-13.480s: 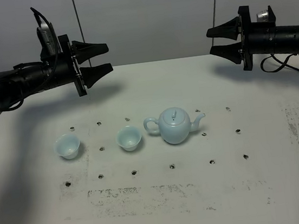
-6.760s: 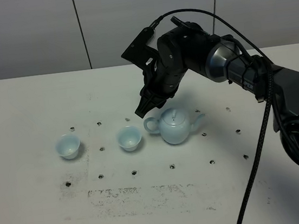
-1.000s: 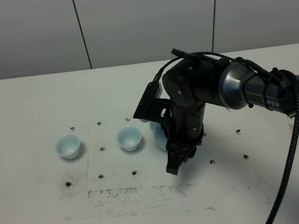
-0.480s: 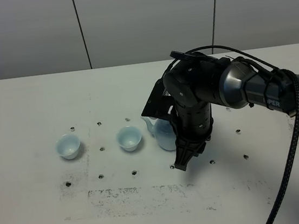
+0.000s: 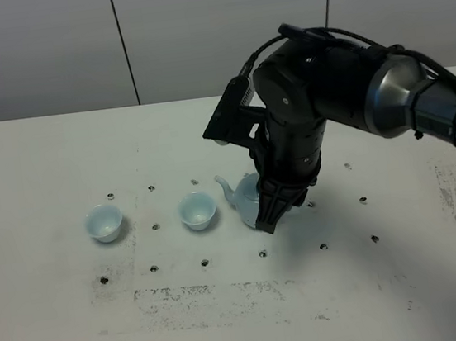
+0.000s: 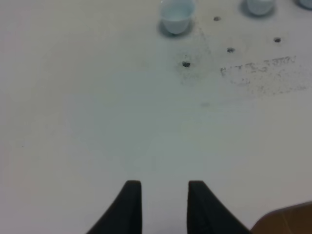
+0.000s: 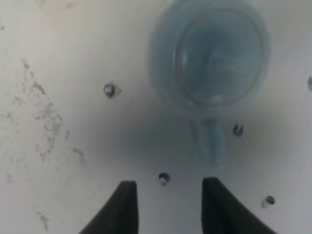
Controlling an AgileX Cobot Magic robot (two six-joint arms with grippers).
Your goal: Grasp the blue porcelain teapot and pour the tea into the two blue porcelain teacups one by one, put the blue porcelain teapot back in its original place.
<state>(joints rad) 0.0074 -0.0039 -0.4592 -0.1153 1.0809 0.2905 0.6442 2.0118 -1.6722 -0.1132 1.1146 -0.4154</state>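
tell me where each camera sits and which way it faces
Exterior high: mounted high off the arms, looking down at the table; shows the right arm over the teapot.
Left wrist: looks slantwise across bare table toward the teacups; the left gripper shows, fingertips only.
Right wrist: looks straight down on the teapot; the right gripper shows, fingertips only.
Shared: exterior and right wrist both see the teapot; exterior and left wrist both see the teacups.

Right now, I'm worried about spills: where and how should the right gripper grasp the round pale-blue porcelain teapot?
Grip the loop handle, descending from above to pinch its flat sides. It juts from the round pale-blue porcelain teapot toward the open right gripper, opposite the spout, but lines up with one finger, so shift sideways.
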